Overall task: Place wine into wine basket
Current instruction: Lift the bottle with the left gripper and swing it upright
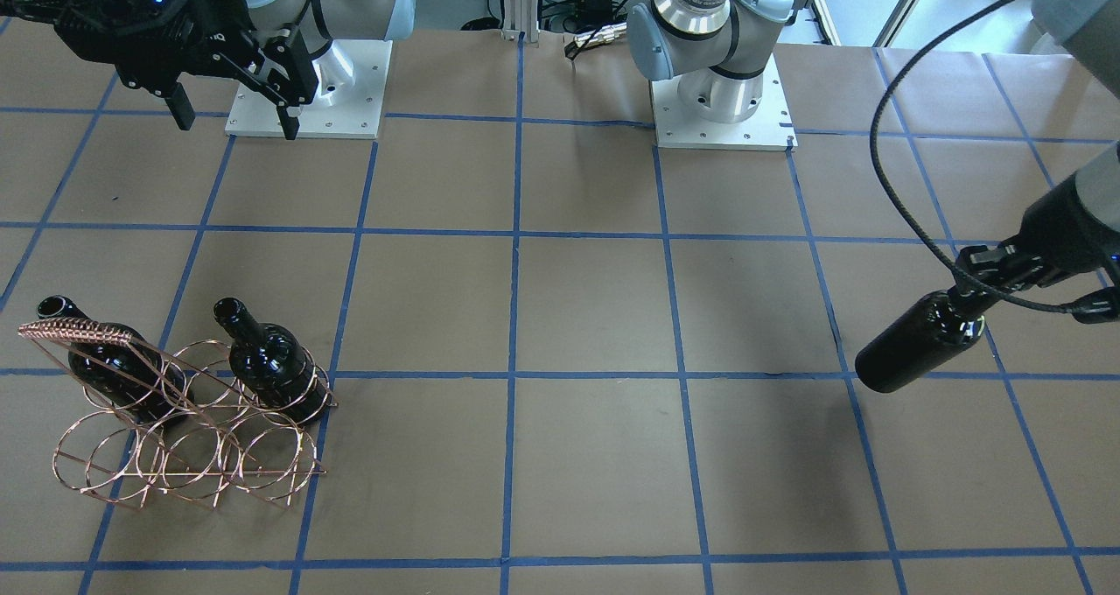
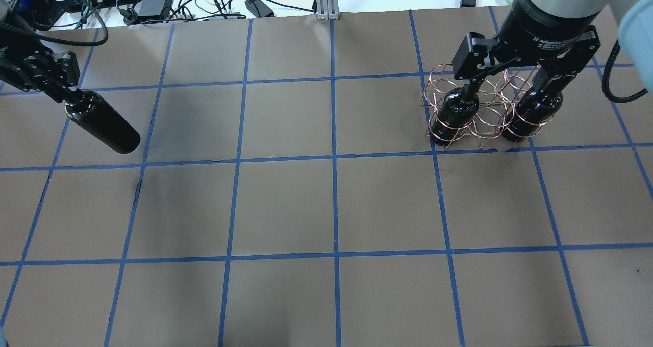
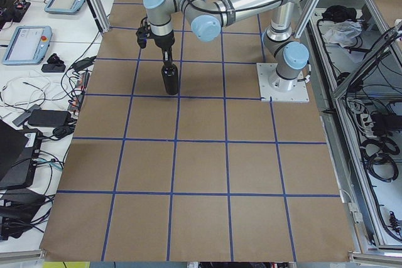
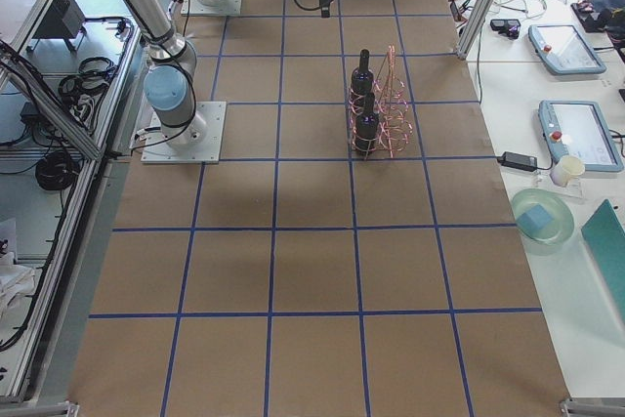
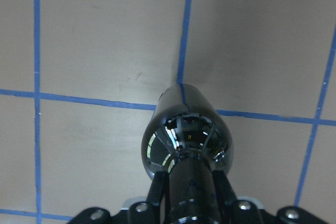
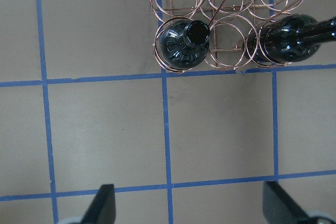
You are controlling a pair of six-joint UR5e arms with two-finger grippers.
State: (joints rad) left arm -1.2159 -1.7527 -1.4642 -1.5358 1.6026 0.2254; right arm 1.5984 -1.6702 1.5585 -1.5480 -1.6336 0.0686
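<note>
My left gripper [image 2: 64, 89] is shut on the neck of a black wine bottle [image 2: 102, 125] and holds it upright in the air over the table's left side. The bottle also shows in the front view [image 1: 919, 341] and the left wrist view [image 5: 186, 145]. The copper wire wine basket [image 2: 484, 107] stands at the far right and also shows in the front view [image 1: 188, 437]. Two alike bottles [image 1: 114, 363] [image 1: 271, 363] sit in its outer rings, and the ring between them is empty. My right gripper [image 2: 505, 87] hangs open and empty above the table beside the basket, with the fingertips [image 6: 105, 208] wide apart.
The table is brown paper with a blue tape grid. The arm bases [image 1: 722, 114] [image 1: 311, 96] stand on white plates at the robot's edge. Cables and electronics [image 2: 153, 0] lie beyond the far edge.
</note>
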